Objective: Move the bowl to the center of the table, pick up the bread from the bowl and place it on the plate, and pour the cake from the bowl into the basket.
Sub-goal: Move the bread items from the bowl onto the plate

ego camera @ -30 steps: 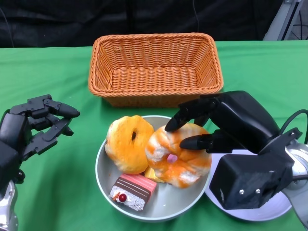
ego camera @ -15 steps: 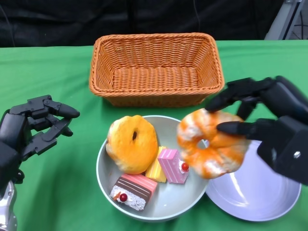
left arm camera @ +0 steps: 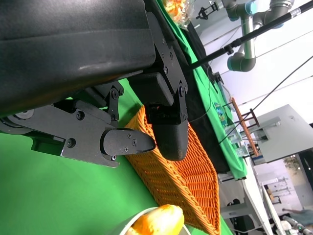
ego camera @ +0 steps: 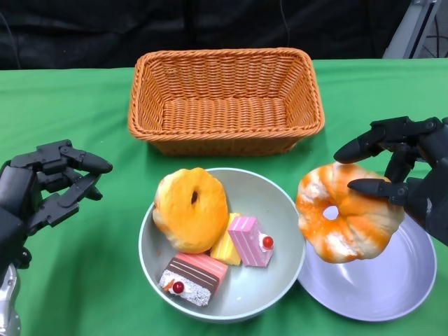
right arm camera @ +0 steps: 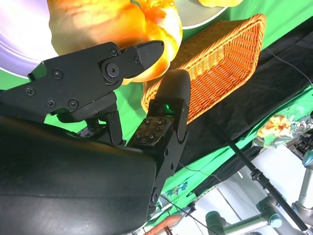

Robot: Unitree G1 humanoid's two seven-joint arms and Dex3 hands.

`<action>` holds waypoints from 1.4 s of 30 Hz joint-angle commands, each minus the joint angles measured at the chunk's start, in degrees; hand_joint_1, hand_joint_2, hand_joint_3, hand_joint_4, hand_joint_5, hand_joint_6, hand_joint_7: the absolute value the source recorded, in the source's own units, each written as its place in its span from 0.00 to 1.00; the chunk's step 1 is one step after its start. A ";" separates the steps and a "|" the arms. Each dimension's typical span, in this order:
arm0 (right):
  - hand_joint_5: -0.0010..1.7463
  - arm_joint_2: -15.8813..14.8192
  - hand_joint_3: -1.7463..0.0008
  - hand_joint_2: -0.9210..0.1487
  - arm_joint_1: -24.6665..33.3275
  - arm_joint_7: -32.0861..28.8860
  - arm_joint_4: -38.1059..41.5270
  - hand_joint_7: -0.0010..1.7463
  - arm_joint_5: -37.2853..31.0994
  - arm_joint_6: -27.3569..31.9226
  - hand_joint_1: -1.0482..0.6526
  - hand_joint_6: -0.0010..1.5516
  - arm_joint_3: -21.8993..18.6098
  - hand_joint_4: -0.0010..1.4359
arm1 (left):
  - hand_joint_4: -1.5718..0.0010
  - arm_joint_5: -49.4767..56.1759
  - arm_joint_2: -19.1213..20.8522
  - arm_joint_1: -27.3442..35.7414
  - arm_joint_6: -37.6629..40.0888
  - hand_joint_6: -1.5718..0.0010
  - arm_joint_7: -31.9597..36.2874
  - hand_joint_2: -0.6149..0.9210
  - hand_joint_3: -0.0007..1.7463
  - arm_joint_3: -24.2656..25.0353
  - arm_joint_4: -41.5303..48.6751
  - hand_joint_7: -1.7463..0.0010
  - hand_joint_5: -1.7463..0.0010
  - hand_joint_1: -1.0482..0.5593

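Bread ring over the plate, bowl and basket on the green table

The right hand (ego camera: 409, 171) pinches an orange-and-white bread ring (ego camera: 346, 220), tilted, above the left rim of the white plate (ego camera: 392, 290). Just left of the plate, touching its edge, sits the grey bowl (ego camera: 283, 210), holding a second orange bread ring (ego camera: 189, 210) leaning at its left side, a yellow cake slice (ego camera: 224, 248), a pink cake with a red cherry (ego camera: 250, 240) and a brown layered cake with a cherry (ego camera: 194, 278). The woven orange basket (ego camera: 225, 98) stands upright behind the bowl.
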 commanded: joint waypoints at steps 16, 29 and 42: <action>0.68 -3.01 1.00 0.00 0.99 -0.33 12.21 0.22 -0.93 2.15 0.55 0.55 2.68 0.44 | 0.49 0.23 1.91 -0.59 -1.29 0.42 0.02 1.00 0.19 0.12 1.38 0.54 0.25 0.56; 0.61 -3.83 0.99 0.00 0.49 -0.76 17.74 0.17 -1.87 -0.15 0.54 0.57 5.61 0.44 | 0.48 0.56 1.88 -0.54 -1.70 0.41 0.70 1.00 0.18 0.12 1.58 0.54 0.26 0.56; 0.11 -7.13 0.97 0.00 1.78 -2.32 12.99 0.00 -9.02 -1.98 0.46 0.45 8.97 0.55 | 0.48 0.84 1.72 -0.32 -1.68 0.41 0.73 1.00 0.18 -0.08 1.28 0.54 0.26 0.56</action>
